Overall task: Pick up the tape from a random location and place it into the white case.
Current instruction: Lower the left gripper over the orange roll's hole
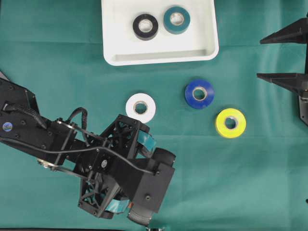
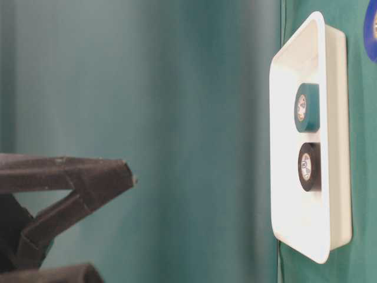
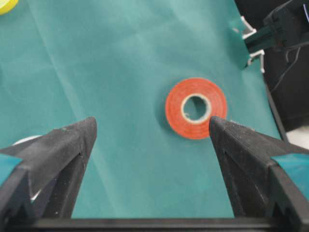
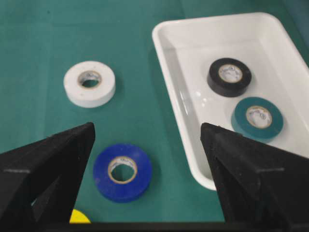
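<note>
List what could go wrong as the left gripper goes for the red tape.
1. The red tape lies off-centre, close to the right finger of the open left gripper; that finger may land on the roll.
2. The white tape lies close beside the left arm and may get nudged.

Green cloth-covered table [image 1: 57,57], white case [image 1: 208,48], white roll [image 1: 141,107], blue roll [image 1: 199,94], yellow roll [image 1: 230,123], red roll [image 3: 195,108]

Overhead, table-level, two wrist views
</note>
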Robot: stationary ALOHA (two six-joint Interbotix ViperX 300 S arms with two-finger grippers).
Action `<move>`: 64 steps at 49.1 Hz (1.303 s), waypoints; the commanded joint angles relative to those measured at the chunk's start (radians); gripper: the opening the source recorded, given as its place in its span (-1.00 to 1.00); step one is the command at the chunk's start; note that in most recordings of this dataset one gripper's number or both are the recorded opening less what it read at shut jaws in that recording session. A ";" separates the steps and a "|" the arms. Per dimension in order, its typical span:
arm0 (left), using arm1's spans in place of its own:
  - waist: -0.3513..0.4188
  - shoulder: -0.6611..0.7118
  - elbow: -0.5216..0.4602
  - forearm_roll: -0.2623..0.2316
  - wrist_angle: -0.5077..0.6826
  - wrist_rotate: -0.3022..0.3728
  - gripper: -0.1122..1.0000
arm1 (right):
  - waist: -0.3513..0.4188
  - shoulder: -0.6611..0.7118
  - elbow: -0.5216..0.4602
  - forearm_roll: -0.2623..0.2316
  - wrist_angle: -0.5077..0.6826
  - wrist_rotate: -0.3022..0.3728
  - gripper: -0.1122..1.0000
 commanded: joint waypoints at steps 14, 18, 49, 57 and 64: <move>-0.002 -0.014 -0.012 0.003 -0.020 -0.002 1.00 | -0.002 0.014 -0.011 0.002 -0.003 0.003 0.77; -0.002 -0.012 -0.005 0.003 -0.025 -0.002 1.00 | -0.002 0.015 -0.009 0.002 -0.005 0.003 0.77; 0.000 -0.009 0.176 0.003 -0.210 -0.002 1.00 | -0.002 0.034 -0.003 0.002 -0.008 0.003 0.77; 0.000 0.020 0.216 0.003 -0.250 -0.002 1.00 | -0.002 0.041 0.000 0.002 -0.008 0.002 0.77; -0.003 0.061 0.219 0.003 -0.279 -0.002 1.00 | -0.002 0.052 0.003 0.002 -0.008 0.002 0.77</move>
